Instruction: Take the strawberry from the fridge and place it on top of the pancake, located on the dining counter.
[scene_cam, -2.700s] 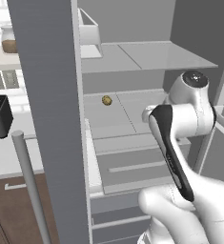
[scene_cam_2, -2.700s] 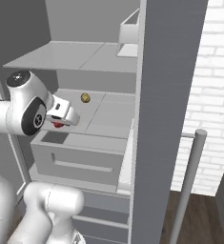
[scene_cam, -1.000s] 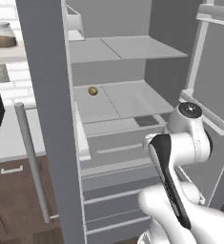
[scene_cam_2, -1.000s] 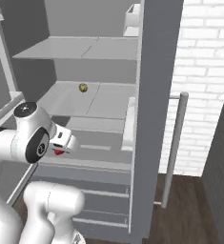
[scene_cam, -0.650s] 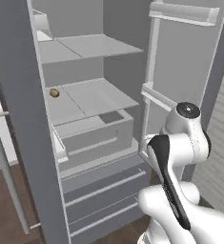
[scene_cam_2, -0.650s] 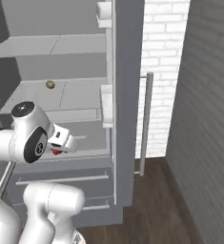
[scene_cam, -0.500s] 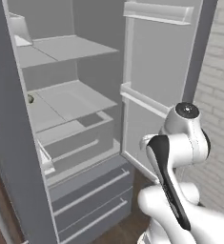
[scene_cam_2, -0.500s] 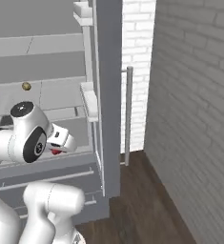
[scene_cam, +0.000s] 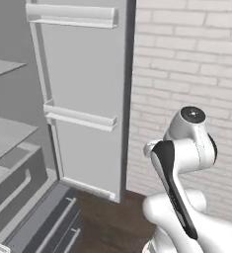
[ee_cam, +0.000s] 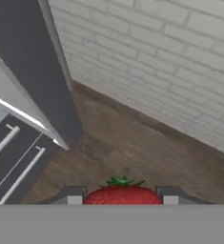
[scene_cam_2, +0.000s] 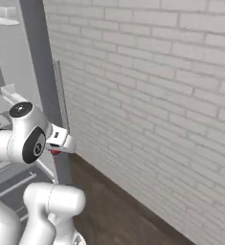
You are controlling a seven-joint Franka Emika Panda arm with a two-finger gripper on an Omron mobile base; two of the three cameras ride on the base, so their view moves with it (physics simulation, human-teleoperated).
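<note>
Because the strawberry (ee_cam: 122,193) must travel to the pancake, the end effector (ee_cam: 119,196) is closed partway on it at the bottom centre of the hand view, clear of the open fridge (ee_cam: 35,90) door at upper left.

place: home kitchen | evidence: open grey fridge (scene_cam: 83,99), white brick wall (scene_cam_2: 157,95), wood floor (ee_cam: 132,147)

White-painted brick wall (scene_cam_2: 152,95) with pale mortar lines, dark brown wood-plank floor (ee_cam: 132,152) meeting the wall at its base, even diffuse light, soft shadow on the floor beside the wall.
</note>
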